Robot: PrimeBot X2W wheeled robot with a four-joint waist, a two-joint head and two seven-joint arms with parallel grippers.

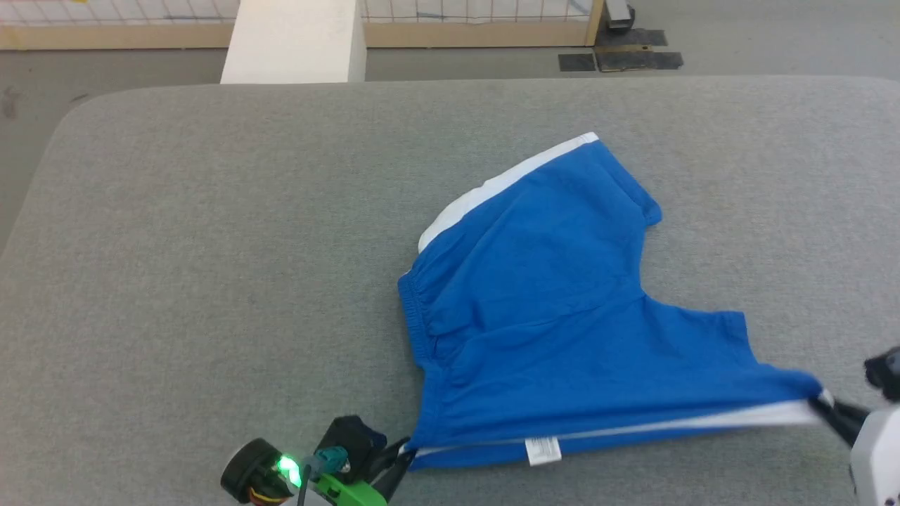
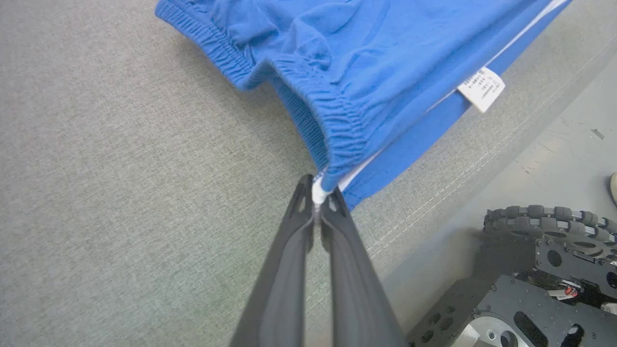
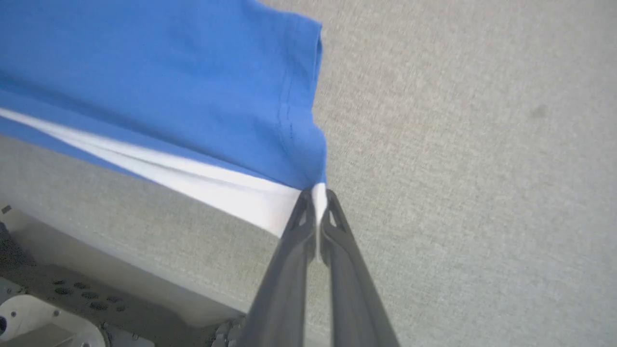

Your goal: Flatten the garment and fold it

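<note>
While I hold the shorts (image 1: 562, 309) stretched along the table's (image 1: 211, 281) near edge, my left gripper (image 1: 404, 457) is clamped on the waistband corner and my right gripper (image 1: 819, 404) on the white-striped hem. Flattening looks half done, and no fold is made yet.

Blue shorts (image 1: 555, 309) with white side stripes: near edge pulled taut from the left gripper (image 1: 406, 453) at the waistband corner to the right gripper (image 1: 819, 403) at the hem.
</note>
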